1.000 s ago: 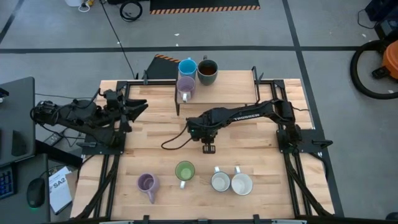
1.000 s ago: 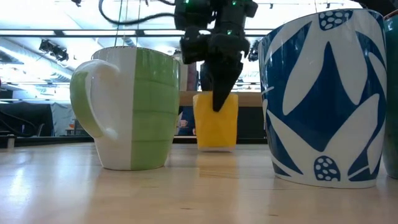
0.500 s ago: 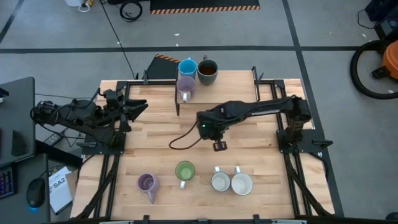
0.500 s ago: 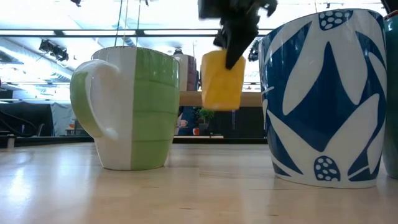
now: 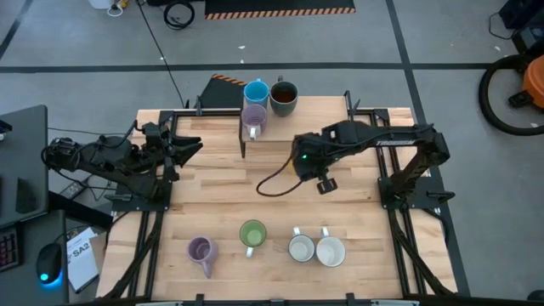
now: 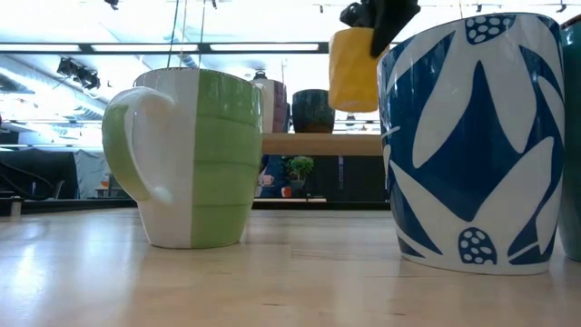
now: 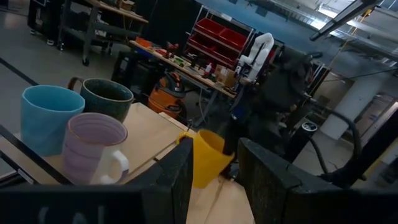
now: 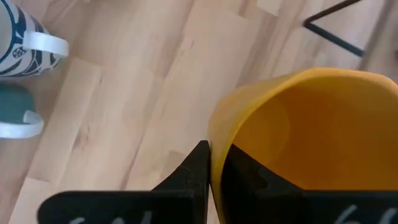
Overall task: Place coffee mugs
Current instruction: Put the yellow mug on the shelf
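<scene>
My right gripper (image 5: 313, 170) hangs over the table's middle, right of centre, shut on the orange mug (image 6: 352, 68). In the high view the arm hides most of that mug. The left wrist view shows the mug (image 7: 208, 158) in the air. My left gripper (image 5: 191, 146) waits open at the table's left edge. A blue mug (image 5: 256, 92), a dark green mug (image 5: 284, 98) and a lilac mug (image 5: 253, 117) stand on a raised shelf at the far edge. A second lilac mug (image 5: 201, 251), a green mug (image 5: 252, 234), a blue-and-white patterned mug and a teal mug (image 5: 301, 248) (image 5: 330, 252) stand upright near the near edge. My right gripper (image 8: 214, 155) pinches the orange mug's rim (image 8: 212, 127). One finger (image 8: 198, 167) is outside the wall and the other (image 8: 249, 174) is inside the cup. The fingers come from above, pointing down. The mug hangs below them, lifted clear of the table and nearly upright.
A black cable (image 5: 270, 185) loops on the wood left of my right gripper. Metal frame rails (image 5: 242, 136) stand beside the shelf at the far edge. Bare wood (image 5: 221, 195) lies between the shelf and the near row of mugs.
My right gripper has risen and moved toward the table's right and slightly toward the far edge. It has carried the orange mug with it, from standing on the table to hanging well clear of it. The left arm has kept still.
</scene>
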